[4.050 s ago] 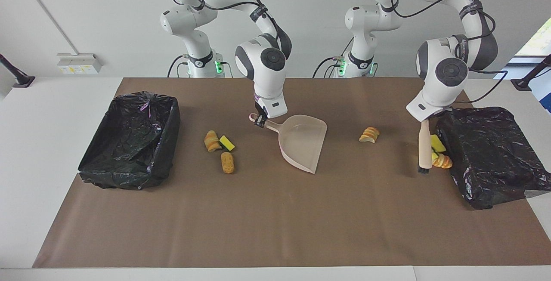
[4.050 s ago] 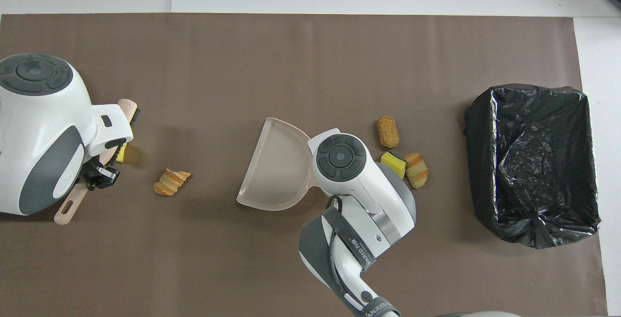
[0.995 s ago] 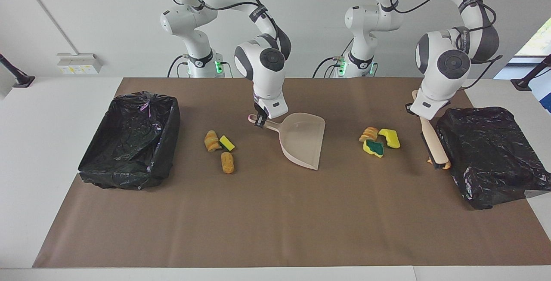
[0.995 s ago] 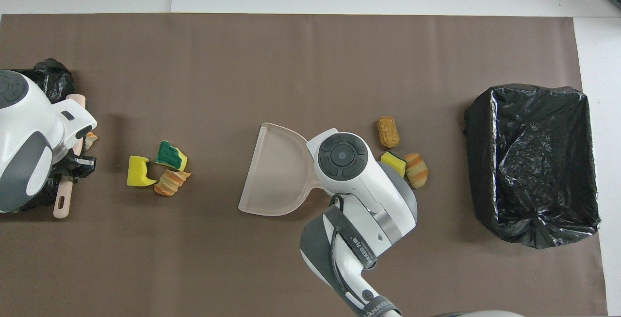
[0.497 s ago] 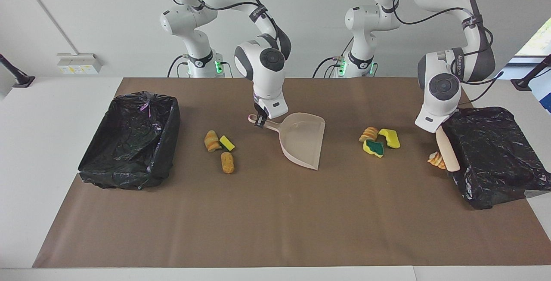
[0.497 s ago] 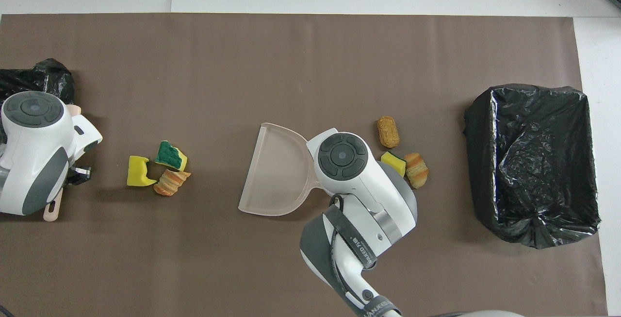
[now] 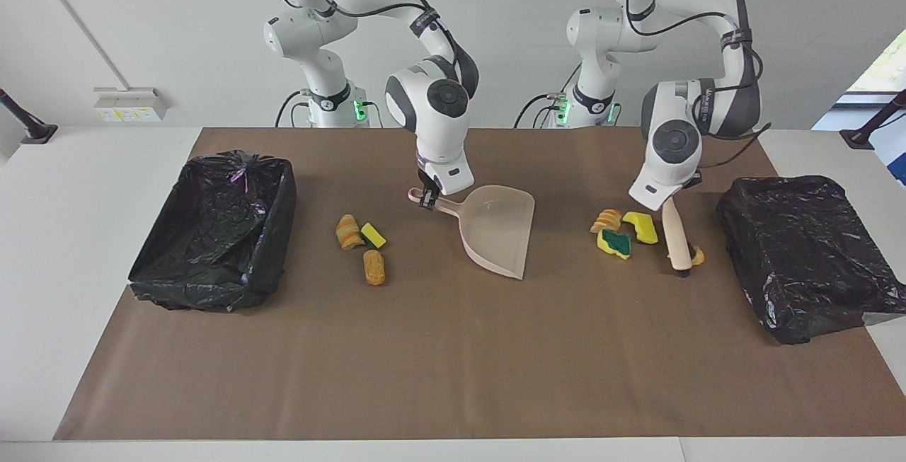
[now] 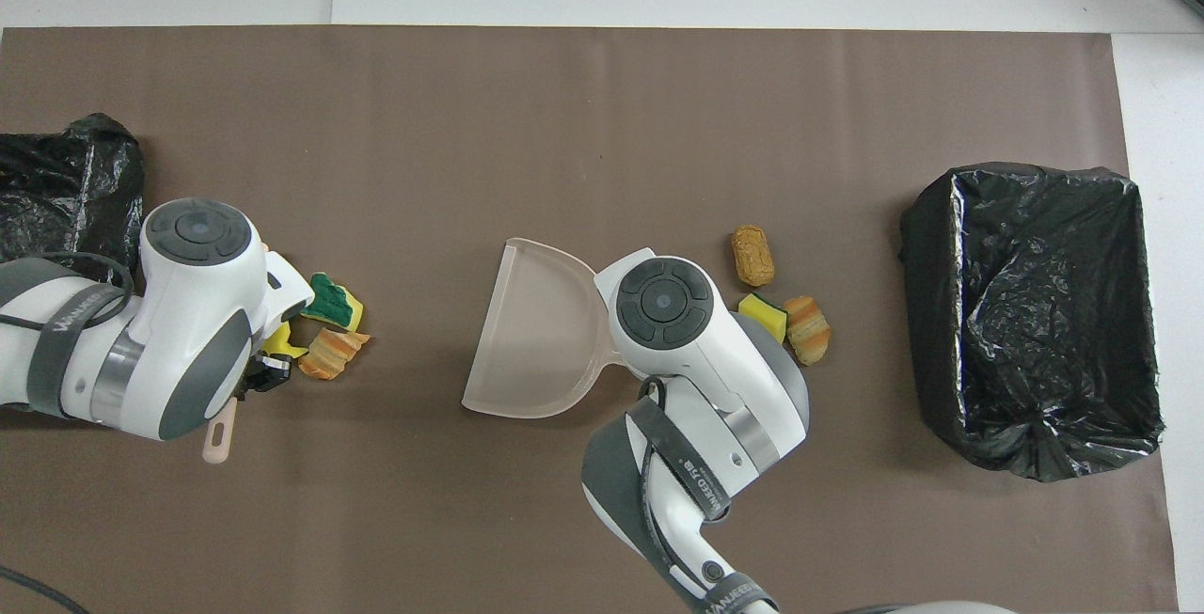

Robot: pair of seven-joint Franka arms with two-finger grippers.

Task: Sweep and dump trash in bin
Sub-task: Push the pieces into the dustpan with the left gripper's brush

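My left gripper (image 7: 667, 199) is clamped on the brush (image 7: 677, 239), and in the last half second I have dragged it away from the black bin (image 7: 807, 250) at my left arm's end, pushing a bread chunk (image 7: 697, 255) up near the cluster of sponge pieces (image 7: 626, 232) (that stray is nearly gathered). My right gripper (image 7: 426, 197) pinches the dustpan (image 7: 495, 232) handle, mouth on the mat. Three more scraps (image 7: 362, 246) wait nearer the other bin (image 7: 216, 232); nothing is dumped yet.
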